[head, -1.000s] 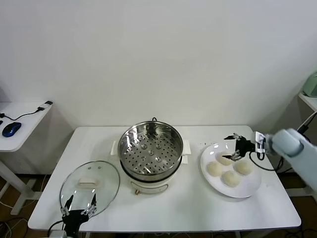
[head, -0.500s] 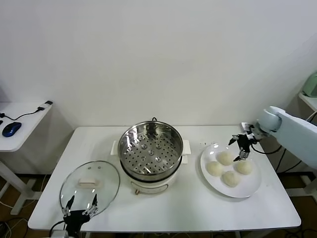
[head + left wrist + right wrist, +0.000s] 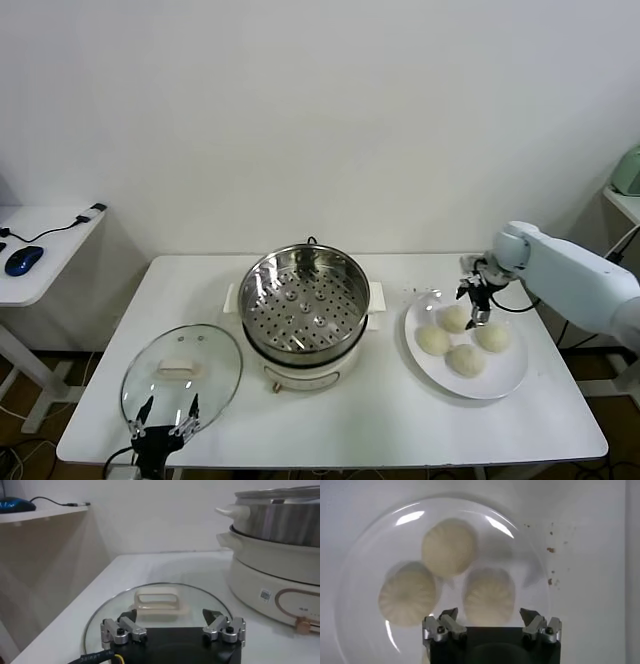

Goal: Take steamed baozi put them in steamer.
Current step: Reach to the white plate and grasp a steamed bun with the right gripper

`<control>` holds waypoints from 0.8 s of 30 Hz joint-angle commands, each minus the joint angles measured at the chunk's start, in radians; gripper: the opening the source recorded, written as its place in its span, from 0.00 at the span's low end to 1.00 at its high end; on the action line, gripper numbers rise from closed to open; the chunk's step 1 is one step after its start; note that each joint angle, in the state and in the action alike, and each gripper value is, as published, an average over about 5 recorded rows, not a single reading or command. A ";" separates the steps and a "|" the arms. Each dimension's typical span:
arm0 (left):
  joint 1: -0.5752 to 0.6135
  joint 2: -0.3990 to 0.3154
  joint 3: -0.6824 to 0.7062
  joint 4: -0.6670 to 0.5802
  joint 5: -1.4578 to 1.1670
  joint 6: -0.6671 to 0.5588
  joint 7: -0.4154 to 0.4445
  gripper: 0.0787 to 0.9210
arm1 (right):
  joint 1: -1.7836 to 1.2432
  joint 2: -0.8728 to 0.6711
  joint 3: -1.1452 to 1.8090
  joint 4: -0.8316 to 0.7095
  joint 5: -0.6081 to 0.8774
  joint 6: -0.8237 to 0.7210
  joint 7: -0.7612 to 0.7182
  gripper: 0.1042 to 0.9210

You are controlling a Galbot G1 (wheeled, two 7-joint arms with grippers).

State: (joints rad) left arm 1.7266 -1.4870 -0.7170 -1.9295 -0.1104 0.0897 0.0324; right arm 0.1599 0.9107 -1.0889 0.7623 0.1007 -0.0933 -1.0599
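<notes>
The steel steamer (image 3: 305, 300) sits on its white pot base at mid table with nothing in its perforated basket. Several steamed baozi (image 3: 466, 360) lie on a white plate (image 3: 505, 378) to its right. My right gripper (image 3: 474, 302) hangs open, pointing down just above the plate's rear buns. In the right wrist view three baozi show, and the nearest one (image 3: 489, 596) lies just ahead of the open right gripper (image 3: 488, 614), apart from both fingertips. My left gripper (image 3: 165, 427) stays open at the table's front left, close to the glass lid (image 3: 182, 372).
The glass lid's white handle (image 3: 156, 602) lies just ahead of the left gripper (image 3: 169, 616), with the pot base (image 3: 272, 575) beyond it. A side table (image 3: 40, 250) with a blue mouse (image 3: 22, 260) stands off to the left. Crumbs dot the table by the plate (image 3: 365, 555).
The right arm has swung in from the table's right side. Its gripper has turned from a slant to pointing down over the plate's rear baozi. The left gripper has stayed put.
</notes>
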 commanded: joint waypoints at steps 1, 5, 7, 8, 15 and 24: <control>0.000 0.002 0.000 0.003 0.003 -0.002 0.002 0.88 | -0.038 0.054 0.030 -0.070 -0.026 -0.013 0.011 0.88; -0.002 0.002 0.001 0.005 0.006 -0.002 0.002 0.88 | -0.043 0.059 0.039 -0.080 -0.039 -0.013 0.017 0.84; -0.002 0.003 0.001 0.006 0.007 -0.003 0.001 0.88 | -0.046 0.062 0.052 -0.086 -0.040 -0.011 0.022 0.80; -0.002 0.003 0.001 0.007 0.008 -0.003 0.001 0.88 | -0.045 0.063 0.057 -0.086 -0.039 -0.011 0.023 0.77; 0.003 0.002 0.002 -0.005 0.013 -0.003 0.001 0.88 | 0.048 0.007 -0.012 0.030 0.021 -0.022 0.004 0.71; 0.008 0.001 0.010 -0.010 0.020 -0.004 0.000 0.88 | 0.568 -0.025 -0.400 0.329 0.274 0.049 -0.047 0.71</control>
State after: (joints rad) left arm 1.7346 -1.4851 -0.7088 -1.9374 -0.0921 0.0854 0.0325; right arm 0.3559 0.8997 -1.2306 0.8808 0.1998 -0.0955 -1.0813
